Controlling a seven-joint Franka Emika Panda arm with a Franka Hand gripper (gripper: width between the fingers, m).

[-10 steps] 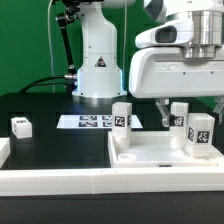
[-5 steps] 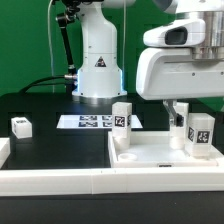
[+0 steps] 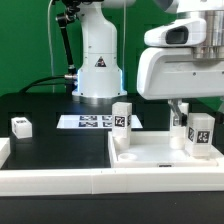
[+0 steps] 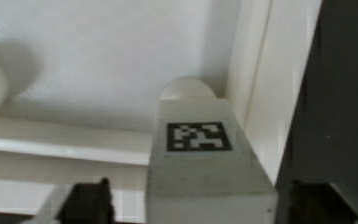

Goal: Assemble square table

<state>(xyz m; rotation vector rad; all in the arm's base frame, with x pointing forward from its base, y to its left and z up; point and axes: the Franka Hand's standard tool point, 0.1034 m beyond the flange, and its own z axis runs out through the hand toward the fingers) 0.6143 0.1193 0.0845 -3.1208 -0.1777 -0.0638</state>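
Note:
The square table's white slab (image 3: 150,160) lies at the front of the exterior view's right, its pale surface (image 4: 87,80) also filling the wrist view. Three white tagged legs stand on it: one at its left back corner (image 3: 121,115), one on the right (image 3: 203,135) and one further back (image 3: 180,122). My gripper (image 3: 178,110) hangs over the right front leg. In the wrist view my gripper (image 4: 201,203) straddles it, and a dark finger (image 4: 91,200) on each side stands a little off it. A fourth leg (image 3: 21,126) lies on the black table at the left.
The marker board (image 3: 90,122) lies flat behind the slab, in front of the robot base (image 3: 97,60). Long white barrier rails run along the front (image 3: 60,182) and the left edge (image 3: 3,150). A dark gap (image 4: 345,100) borders the slab's rim.
The hand has shifted slightly toward the exterior view's right and settled over the right front leg. Its jaws have narrowed around that leg. The legs and slab have not moved.

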